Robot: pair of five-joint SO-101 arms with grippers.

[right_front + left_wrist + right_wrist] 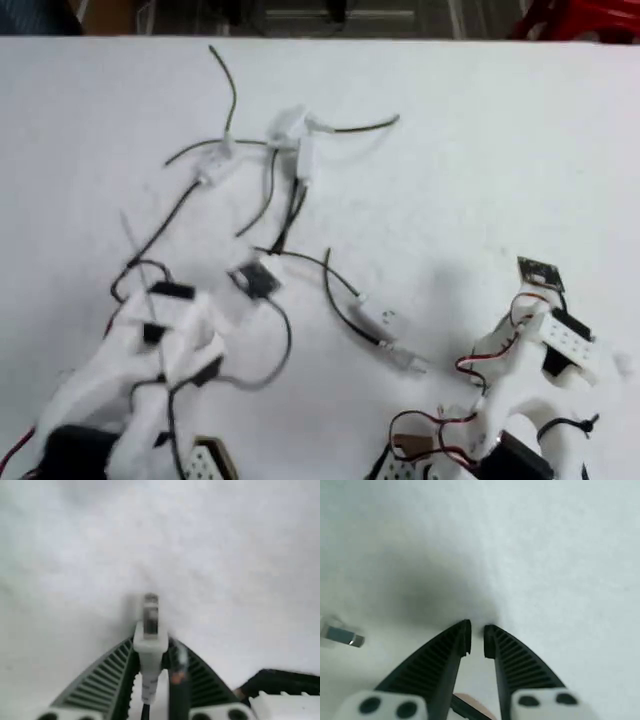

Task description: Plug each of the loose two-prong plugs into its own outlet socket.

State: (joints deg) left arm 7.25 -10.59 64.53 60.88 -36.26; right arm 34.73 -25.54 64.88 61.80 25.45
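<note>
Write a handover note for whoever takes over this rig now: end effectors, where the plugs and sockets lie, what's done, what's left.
Left end effector: shut on a white plug, prongs outward.
Right end effector: slightly open, empty; a loose plug lies nearby.
White connectors and dark cords lie tangled mid-table.
Done: one plug grasped.
Left: seat it, then the loose plug.

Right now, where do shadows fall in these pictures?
Right wrist view: a broad shadow darkens the table ahead of the right gripper. Left wrist view: a faint shadow beside the plug in the left gripper. High view: cables cast almost none.
</note>
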